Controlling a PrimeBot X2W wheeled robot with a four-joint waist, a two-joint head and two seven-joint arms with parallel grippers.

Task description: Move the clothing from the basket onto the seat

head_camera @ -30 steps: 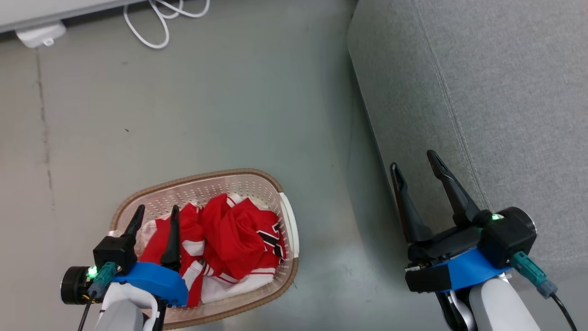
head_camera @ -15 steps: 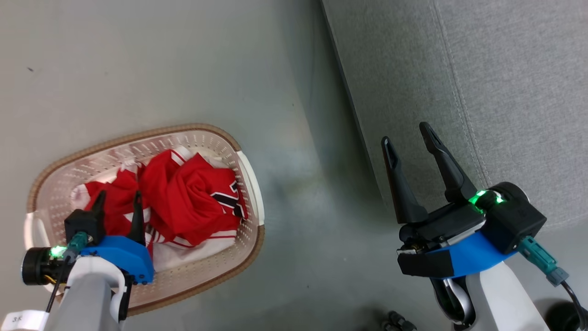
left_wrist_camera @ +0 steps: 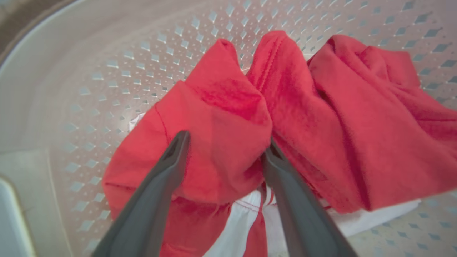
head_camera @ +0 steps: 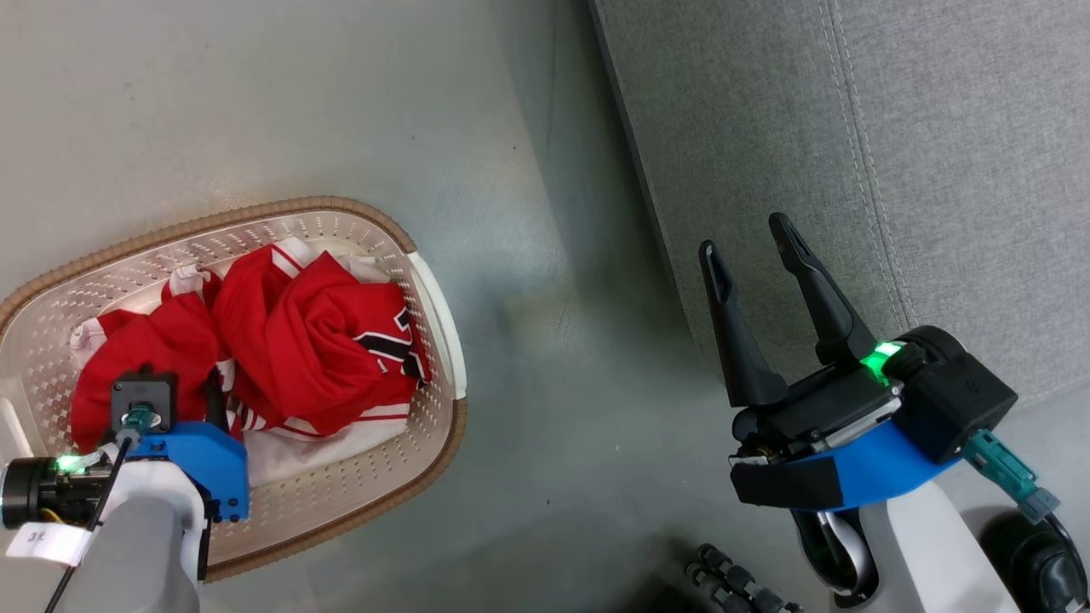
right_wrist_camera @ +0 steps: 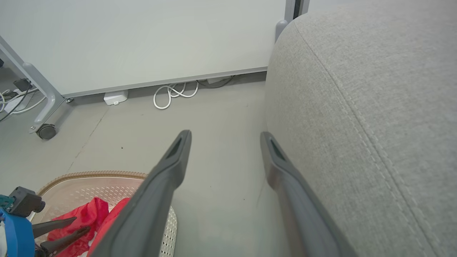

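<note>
The clothing (head_camera: 306, 349) is a crumpled red heap with white trim and black lettering inside the cream basket (head_camera: 255, 209) on the floor at my left. My left gripper (head_camera: 179, 387) points down into the heap. In the left wrist view it (left_wrist_camera: 226, 139) is open, and its two fingers straddle a raised fold of red clothing (left_wrist_camera: 221, 107) without pinching it. My right gripper (head_camera: 743, 234) hangs open and empty over the floor beside the edge of the grey seat (head_camera: 851, 128). The right wrist view shows its spread fingers (right_wrist_camera: 225, 134), the seat (right_wrist_camera: 375, 89) and the basket (right_wrist_camera: 96, 175).
Grey floor lies between basket and seat. Far ahead in the right wrist view stands a white panel with a coiled white cable (right_wrist_camera: 171, 94), a white box (right_wrist_camera: 115, 97) and a caster wheel (right_wrist_camera: 46, 131) at its foot. Dark parts of my base (head_camera: 732, 583) show below.
The head camera has tilted, shifting the whole picture. My left gripper has gone down into the basket and now stands over a fold of the red clothing. The right gripper has stayed open and moved down a little.
</note>
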